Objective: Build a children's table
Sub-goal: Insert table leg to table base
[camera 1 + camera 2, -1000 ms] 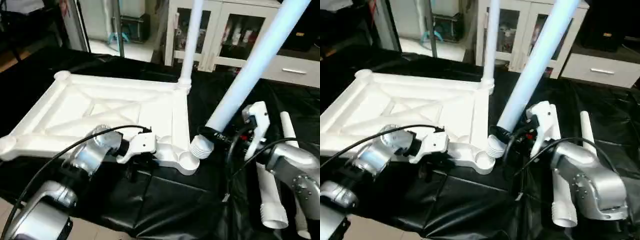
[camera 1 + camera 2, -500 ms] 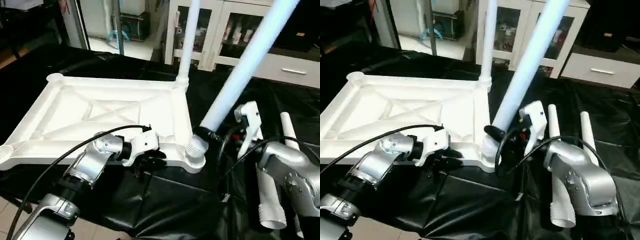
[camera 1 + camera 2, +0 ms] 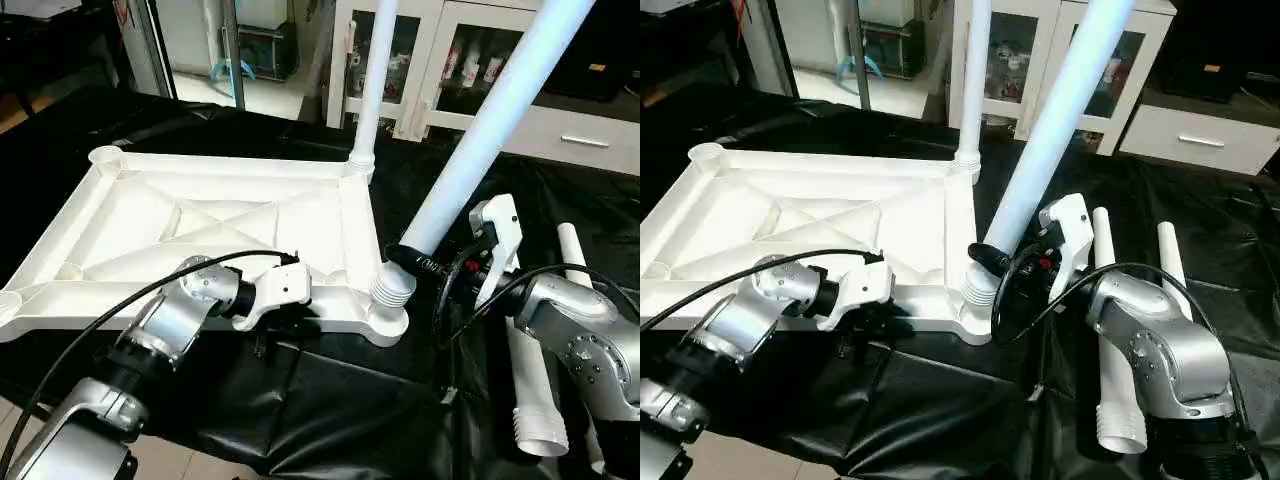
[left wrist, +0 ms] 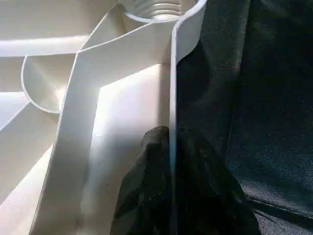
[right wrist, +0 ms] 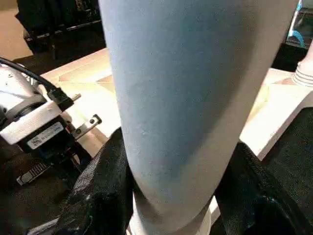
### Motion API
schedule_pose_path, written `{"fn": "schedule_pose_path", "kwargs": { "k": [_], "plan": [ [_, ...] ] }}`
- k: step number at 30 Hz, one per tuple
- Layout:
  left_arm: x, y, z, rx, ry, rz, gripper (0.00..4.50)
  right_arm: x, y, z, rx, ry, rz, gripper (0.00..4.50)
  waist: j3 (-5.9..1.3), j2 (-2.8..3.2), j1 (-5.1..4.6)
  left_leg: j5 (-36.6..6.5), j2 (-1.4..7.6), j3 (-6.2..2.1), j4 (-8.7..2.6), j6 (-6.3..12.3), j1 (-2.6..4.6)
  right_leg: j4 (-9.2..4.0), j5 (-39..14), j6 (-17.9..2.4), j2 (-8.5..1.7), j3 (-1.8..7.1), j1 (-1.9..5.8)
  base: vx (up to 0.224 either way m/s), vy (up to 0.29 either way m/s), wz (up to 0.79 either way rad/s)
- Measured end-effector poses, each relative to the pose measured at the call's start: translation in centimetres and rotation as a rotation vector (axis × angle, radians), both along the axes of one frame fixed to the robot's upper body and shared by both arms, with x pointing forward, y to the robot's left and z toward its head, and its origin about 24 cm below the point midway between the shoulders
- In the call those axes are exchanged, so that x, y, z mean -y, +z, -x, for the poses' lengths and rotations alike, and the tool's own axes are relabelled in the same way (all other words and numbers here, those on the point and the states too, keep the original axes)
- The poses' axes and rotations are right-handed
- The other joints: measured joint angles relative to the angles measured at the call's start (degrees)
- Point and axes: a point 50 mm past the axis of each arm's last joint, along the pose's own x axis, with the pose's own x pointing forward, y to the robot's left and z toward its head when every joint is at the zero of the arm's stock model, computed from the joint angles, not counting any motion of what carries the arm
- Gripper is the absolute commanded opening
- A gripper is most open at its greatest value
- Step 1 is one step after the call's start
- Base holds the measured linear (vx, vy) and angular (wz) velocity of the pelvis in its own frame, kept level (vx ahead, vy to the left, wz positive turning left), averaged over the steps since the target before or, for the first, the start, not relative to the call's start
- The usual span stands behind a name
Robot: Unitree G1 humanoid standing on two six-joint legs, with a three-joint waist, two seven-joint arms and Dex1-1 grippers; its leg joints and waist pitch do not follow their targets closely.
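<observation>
The right gripper (image 3: pixel 415 262) pinches a tilted leg (image 3: pixel 480 140) whose threaded end sits in the tabletop's (image 3: pixel 200 230) five-o'clock corner socket (image 3: pixel 385 315) — cross-threading is likely — while the left gripper (image 4: pixel 171 161) pinches the near rim, which might slip

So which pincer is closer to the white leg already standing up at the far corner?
Right. The right pincer grips the tilted leg at the near corner socket, below the upright leg. The left pincer clamps the tabletop's near rim, further left.
</observation>
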Motion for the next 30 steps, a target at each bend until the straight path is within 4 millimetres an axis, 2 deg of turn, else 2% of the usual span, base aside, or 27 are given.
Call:
{"fn": "schedule_pose_path", "kwargs": {
  "k": [4, 11, 15, 27, 30],
  "plan": [
    [0.0, 0.0, -0.2, -0.022, 0.0, 0.004, 0.05, 0.2, 0.1, -0.1, 0.005, 0.018, 0.029, 1.86, -0.01, 0.02, 0.02, 0.1, 0.02, 0.0, -0.01, -0.09, 0.01, 0.0, 0.0, 0.0, 0.0, 0.0, 0.02, 0.0, 0.0, 0.0],
    [0.0, 0.0, -0.2, -0.044, -0.005, 0.01, 0.0, 0.1, -0.8, 0.1, -0.027, 0.07, 0.124, 1.86, -0.05, 0.09, 0.04, 0.1, 0.02, 0.0, -0.11, -0.09, 0.02, -0.02, 0.0, 0.0, 0.0, 0.0, 0.02, 0.0, 0.0, 0.0],
    [0.1, 0.0, -0.2, -0.048, -0.004, 0.013, 0.0, 0.3, -1.5, -0.2, -0.072, 0.05, 0.123, 1.86, -0.04, 0.06, -0.01, 0.1, 0.01, 0.01, -0.13, -0.09, 0.02, -0.05, 0.0, 0.0, 0.0, 0.0, 0.02, 0.0, 0.0, 0.0],
    [0.2, 0.0, -0.2, -0.051, -0.007, 0.017, 0.0, -0.5, -1.6, -1.5, -0.127, 0.085, 0.041, 1.86, -0.06, -0.08, 0.07, 0.1, 0.01, 0.04, -0.25, -0.08, 0.02, -0.15, 0.0, 0.0, 0.0, -0.02, 0.02, 0.0, 0.0, 0.0],
    [0.2, 0.0, -0.2, -0.053, -0.007, 0.015, 0.0, -0.7, -1.6, -1.8, -0.132, 0.114, 0.062, 1.86, -0.08, -0.31, 0.06, 0.1, 0.01, 0.05, -0.26, -0.07, 0.03, -0.15, 0.0, 0.0, -0.01, -0.02, 0.02, 0.0, 0.0, 0.0]
  ]
}}
